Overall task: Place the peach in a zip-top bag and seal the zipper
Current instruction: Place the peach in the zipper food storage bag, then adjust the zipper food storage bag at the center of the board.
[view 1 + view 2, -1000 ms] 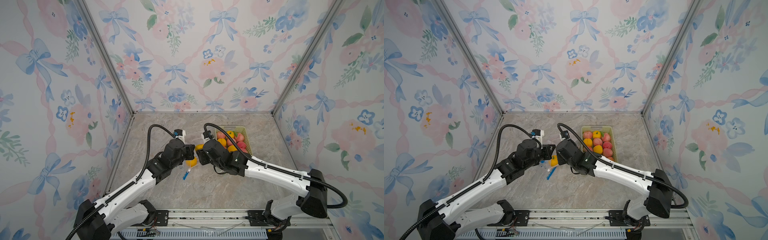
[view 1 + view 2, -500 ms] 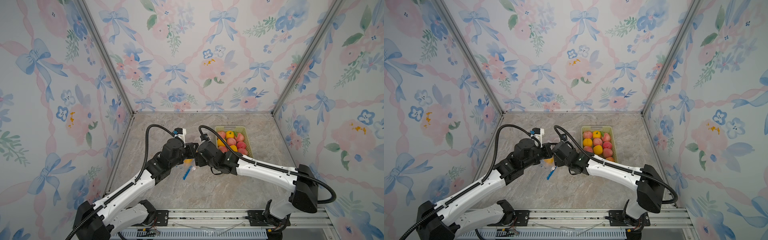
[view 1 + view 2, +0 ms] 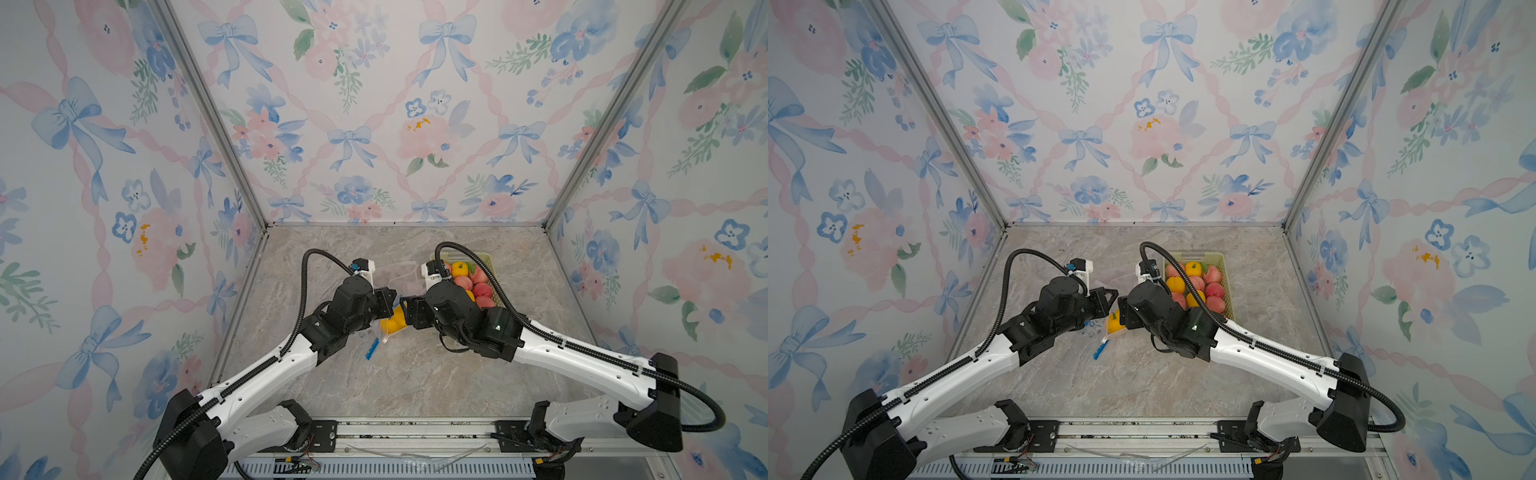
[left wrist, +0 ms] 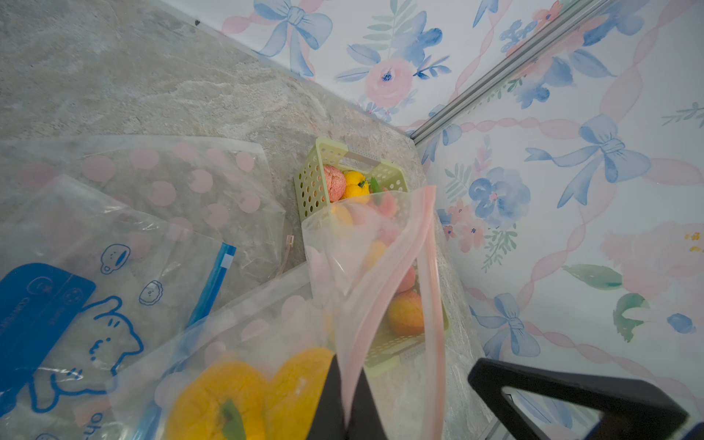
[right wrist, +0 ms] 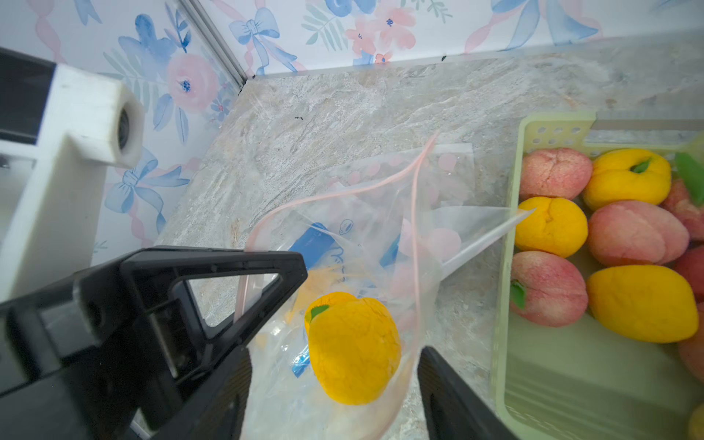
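The yellow peach (image 5: pixel 352 350) lies inside the clear zip-top bag (image 5: pixel 343 213) with a pink zipper strip, its mouth gaping, near the middle of the marble-patterned bench (image 3: pixel 415 374). The left gripper (image 4: pixel 344 407) pinches the bag's rim, its jaws closed on the film. The right gripper (image 5: pixel 335 404) is at the mouth, jaws wide and clear of the peach. A blue-printed clear bag (image 4: pixel 76 304) and a pink-dotted clear bag (image 4: pixel 171 179) lie flat beside it. A pale green perforated basket (image 5: pixel 506 266) of peaches sits right of centre, toward the bench's back edge.

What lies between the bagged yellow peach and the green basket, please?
The clear wall of the zip-top bag with its pink zipper strip, then bare tabletop, in the right wrist view.
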Controlling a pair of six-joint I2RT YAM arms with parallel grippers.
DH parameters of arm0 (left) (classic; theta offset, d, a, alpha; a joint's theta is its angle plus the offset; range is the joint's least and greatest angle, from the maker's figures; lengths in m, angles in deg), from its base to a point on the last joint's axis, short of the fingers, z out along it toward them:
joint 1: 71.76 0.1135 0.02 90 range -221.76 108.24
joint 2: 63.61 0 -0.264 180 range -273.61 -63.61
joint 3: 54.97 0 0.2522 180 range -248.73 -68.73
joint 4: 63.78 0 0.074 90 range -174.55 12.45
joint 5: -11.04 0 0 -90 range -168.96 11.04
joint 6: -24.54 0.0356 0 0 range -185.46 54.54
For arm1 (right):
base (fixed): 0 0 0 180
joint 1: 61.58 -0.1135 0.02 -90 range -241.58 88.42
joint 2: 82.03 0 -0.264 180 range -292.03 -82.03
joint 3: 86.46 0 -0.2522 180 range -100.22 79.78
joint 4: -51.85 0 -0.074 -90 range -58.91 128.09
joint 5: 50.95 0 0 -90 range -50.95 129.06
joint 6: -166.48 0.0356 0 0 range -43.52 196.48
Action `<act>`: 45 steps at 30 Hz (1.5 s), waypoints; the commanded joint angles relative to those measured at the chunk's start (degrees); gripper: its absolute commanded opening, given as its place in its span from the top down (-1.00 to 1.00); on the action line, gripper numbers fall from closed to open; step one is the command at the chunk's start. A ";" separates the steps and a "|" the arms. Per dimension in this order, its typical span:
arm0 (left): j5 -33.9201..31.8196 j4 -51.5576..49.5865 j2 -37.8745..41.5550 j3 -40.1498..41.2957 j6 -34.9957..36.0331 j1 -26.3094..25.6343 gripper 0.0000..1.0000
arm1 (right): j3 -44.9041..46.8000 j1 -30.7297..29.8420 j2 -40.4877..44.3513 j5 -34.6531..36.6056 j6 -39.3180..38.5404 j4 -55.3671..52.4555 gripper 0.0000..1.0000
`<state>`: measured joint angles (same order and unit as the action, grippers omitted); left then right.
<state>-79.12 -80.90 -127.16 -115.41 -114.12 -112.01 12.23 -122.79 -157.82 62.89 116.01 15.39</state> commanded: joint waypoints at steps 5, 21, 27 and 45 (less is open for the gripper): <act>0.68 0.67 -0.01 0.49 -1.23 0.08 1.00 | 3.09 2.29 -1.39 3.81 5.75 -2.97 -0.57; 5.07 1.74 3.64 0.44 -4.61 0.15 1.00 | -5.82 5.90 -18.61 9.84 8.26 -7.39 -0.72; 3.72 0.20 5.94 0.25 -5.12 1.33 1.00 | -6.81 7.43 -21.41 15.80 9.43 -13.09 -0.64; -2.51 -5.09 3.73 -1.40 5.06 5.39 1.00 | -18.79 3.84 -23.87 9.30 -0.97 -24.62 -0.74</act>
<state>-85.11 -86.85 -121.06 -115.41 -111.39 -106.76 -4.47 -117.37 -180.27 78.45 119.99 -11.15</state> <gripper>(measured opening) 0.047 0.870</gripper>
